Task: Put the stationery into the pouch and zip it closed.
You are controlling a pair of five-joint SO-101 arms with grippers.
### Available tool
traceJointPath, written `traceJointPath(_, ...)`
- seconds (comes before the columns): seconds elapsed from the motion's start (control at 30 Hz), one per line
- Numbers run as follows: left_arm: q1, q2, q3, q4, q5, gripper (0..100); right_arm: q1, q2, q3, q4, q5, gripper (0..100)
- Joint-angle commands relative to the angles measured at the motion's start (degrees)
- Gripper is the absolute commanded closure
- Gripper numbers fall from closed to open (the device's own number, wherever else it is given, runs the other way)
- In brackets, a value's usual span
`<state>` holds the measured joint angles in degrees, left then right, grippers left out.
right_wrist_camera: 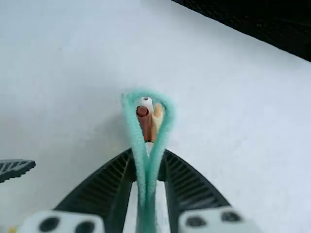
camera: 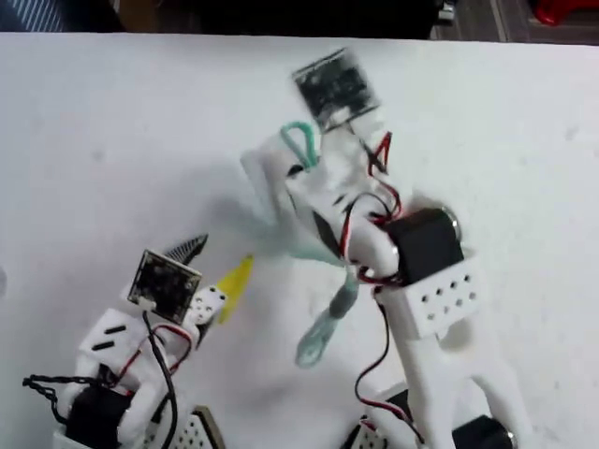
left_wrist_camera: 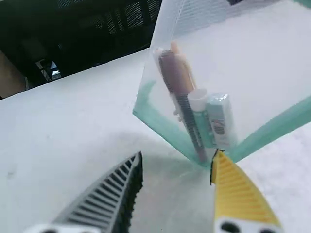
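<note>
right gripper (right_wrist_camera: 147, 156) is clamped tight on the teal rim of the mesh pouch (right_wrist_camera: 127, 109) and holds it by that rim over the white table (right_wrist_camera: 73, 58); beyond the fingertips the pouch mouth gapes, with a brown pen (right_wrist_camera: 142, 114) and a beige pen (right_wrist_camera: 157, 114) inside. left gripper (left_wrist_camera: 177, 158) is spread wide and holds nothing, its yellow finger (left_wrist_camera: 233, 194) just beside the pouch's bottom corner, its black finger (left_wrist_camera: 116, 194) farther from it

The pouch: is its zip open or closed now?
Open. The pouch mouth gapes in a loop, and the pens show through it.
</note>
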<state>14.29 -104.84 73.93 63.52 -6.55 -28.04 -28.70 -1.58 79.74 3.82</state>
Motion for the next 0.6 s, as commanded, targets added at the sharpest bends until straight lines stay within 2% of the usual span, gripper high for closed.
traceJointPath(0.0, 1.89, -0.13, -1.85, 0.26, -0.35, 76, -0.92, 2.59, -8.26, 2.42, -4.92, 98.1)
traceJointPath(0.13, 7.96, -0.13, 2.64, -2.46, -6.86, 76, -2.68, 7.25, -15.65, 5.32, -9.49, 98.1)
traceJointPath(0.33, 8.66, -0.13, 6.86, -9.93, -6.95, 82, -2.77, 11.03, -29.36, 10.86, -17.76, 97.8)
traceJointPath(0.57, 8.84, -0.22, 4.04, -9.58, 3.08, 82, -5.05, 15.08, -32.7, 9.54, -23.74, 98.1)
